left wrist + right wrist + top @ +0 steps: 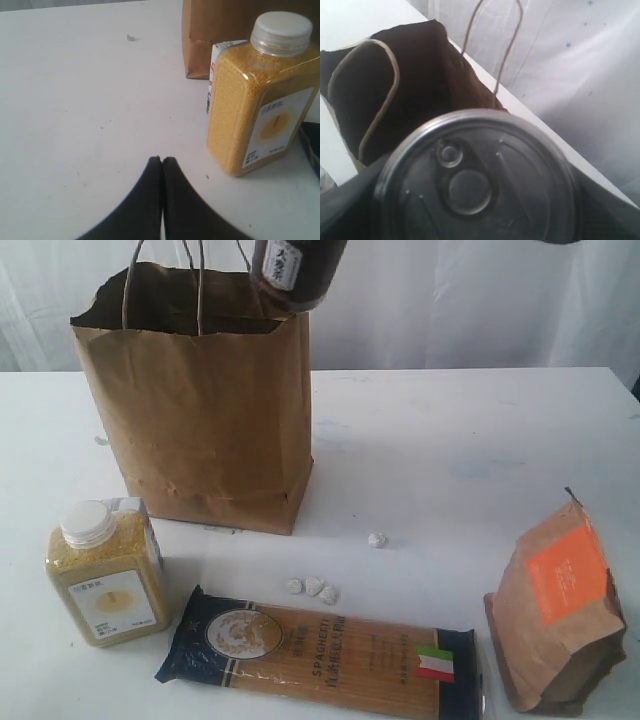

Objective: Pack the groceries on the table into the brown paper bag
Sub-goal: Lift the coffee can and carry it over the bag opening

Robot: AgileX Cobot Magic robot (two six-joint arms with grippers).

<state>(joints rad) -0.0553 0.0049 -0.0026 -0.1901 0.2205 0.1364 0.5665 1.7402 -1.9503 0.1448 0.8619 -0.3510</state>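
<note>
The brown paper bag (pixel 200 410) stands open at the back left of the table (pixel 450 460). Over its right rim hangs a dark silver-topped can (pixel 297 270), tilted, with my right gripper (pixel 475 200) shut on it; the can's top (pixel 470 180) fills the right wrist view above the bag's dark mouth (pixel 420 75). My left gripper (pixel 161 159) is shut and empty, low over bare table beside the yellow-grain bottle (pixel 260 95). That bottle (pixel 105 575) stands front left, with a small carton (pixel 135 505) behind it. The spaghetti packet (pixel 320 645) lies along the front. The orange-labelled pouch (pixel 560 610) stands front right.
Several small white pebbles (pixel 312 586) lie between the bag and the spaghetti, and one more (pixel 377 539) a little to the right. A white curtain hangs behind the table. The bag's cord handles (pixel 165 280) stick up beside the can.
</note>
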